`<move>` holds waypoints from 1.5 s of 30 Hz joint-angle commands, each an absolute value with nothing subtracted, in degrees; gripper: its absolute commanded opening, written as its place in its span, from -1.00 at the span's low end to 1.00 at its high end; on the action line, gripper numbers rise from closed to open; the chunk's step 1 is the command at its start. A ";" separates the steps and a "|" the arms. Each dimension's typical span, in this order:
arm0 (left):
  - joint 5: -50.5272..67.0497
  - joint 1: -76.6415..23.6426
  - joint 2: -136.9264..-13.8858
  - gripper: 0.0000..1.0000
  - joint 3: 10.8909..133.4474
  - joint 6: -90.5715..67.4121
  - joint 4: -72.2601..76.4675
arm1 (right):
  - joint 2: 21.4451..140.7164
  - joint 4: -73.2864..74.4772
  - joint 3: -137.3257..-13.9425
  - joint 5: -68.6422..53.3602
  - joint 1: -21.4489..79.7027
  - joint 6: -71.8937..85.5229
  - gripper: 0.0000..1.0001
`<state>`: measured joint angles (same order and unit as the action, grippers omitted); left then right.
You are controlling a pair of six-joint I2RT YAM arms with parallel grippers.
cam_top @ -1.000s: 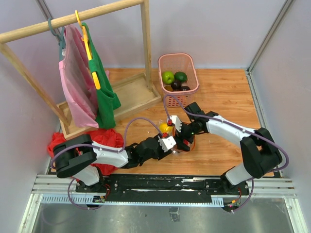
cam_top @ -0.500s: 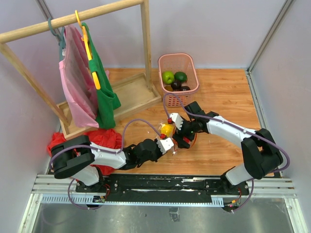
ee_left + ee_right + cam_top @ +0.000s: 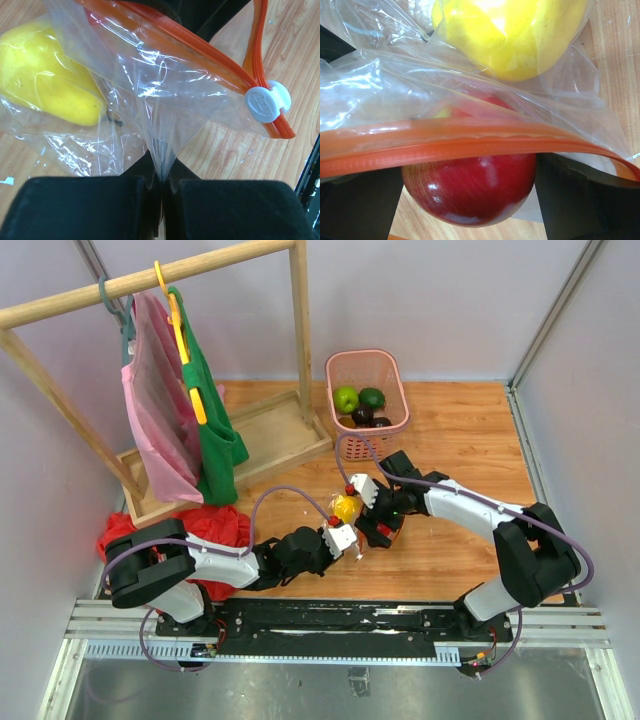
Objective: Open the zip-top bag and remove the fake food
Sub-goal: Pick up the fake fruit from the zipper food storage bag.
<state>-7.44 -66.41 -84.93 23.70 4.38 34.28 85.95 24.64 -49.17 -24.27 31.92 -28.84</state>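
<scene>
The clear zip-top bag (image 3: 352, 514) lies on the wooden table between my two grippers. My left gripper (image 3: 161, 180) is shut on a pinched fold of its clear plastic (image 3: 165, 95), below the orange-red zip strip (image 3: 200, 45) and its white slider (image 3: 265, 102). Fake food shows inside: a yellow piece (image 3: 45, 75) (image 3: 515, 35) and a red apple (image 3: 470, 190). My right gripper (image 3: 470, 205) stands open at the bag's mouth. The apple fills the gap between its fingers (image 3: 360, 210), under the zip strip (image 3: 445, 140).
A pink basket (image 3: 400, 390) at the back holds green and dark fake food. A wooden rack (image 3: 300, 330) with pink and green garments stands at the back left. A red cloth heap (image 3: 215, 525) lies beside the left arm.
My left gripper has shut on the bag's plastic. The right jaws have spread wider around the apple. Bag and grippers have shifted only slightly.
</scene>
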 commanded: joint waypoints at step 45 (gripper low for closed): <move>-8.61 -66.58 -83.22 -0.99 21.81 -4.63 31.87 | 76.41 48.05 -55.88 -53.33 22.25 -41.44 -0.12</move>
